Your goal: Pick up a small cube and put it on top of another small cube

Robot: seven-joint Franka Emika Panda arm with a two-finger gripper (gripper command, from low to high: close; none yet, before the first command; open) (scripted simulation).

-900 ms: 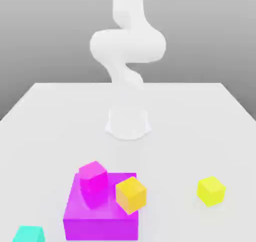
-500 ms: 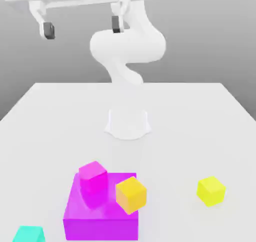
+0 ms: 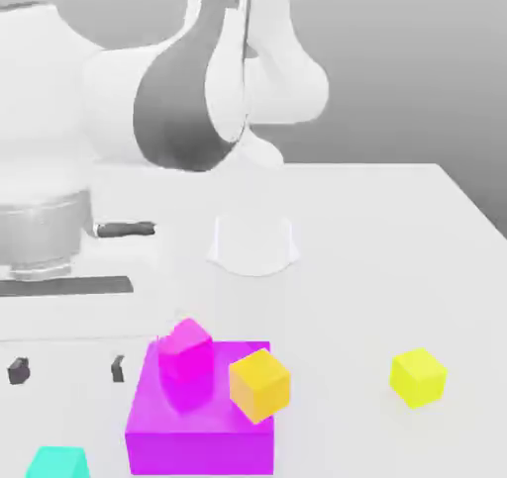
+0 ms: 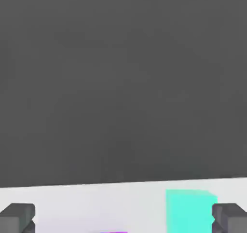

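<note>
The small teal cube [image 3: 56, 462] is seen at the lower edge of the exterior view, toward that view's left, resting on the white table [image 3: 396, 248] just beside the large magenta block [image 3: 198, 427] but apart from it. Its faces are rendered plain and matte, with a lighter top and a slightly darker side. In the hand view the same cube [image 4: 190, 210] is shown on the pale surface near one of the dark fingertips [image 4: 230, 217].

The gripper [image 3: 66, 369] is held spread wide above the table with nothing between its pads, and the cube is not touched by it.

On the magenta block a small magenta cube [image 3: 184, 347] is perched, and a yellow cube [image 3: 259, 384] is set at the block's front corner. A second yellow cube [image 3: 417, 376] lies well apart, toward the exterior view's right.

The table is flat, white and glossless; a plain grey backdrop [image 3: 416, 60] is seen behind it, and the white arm [image 3: 178, 90] is raised over the table.
</note>
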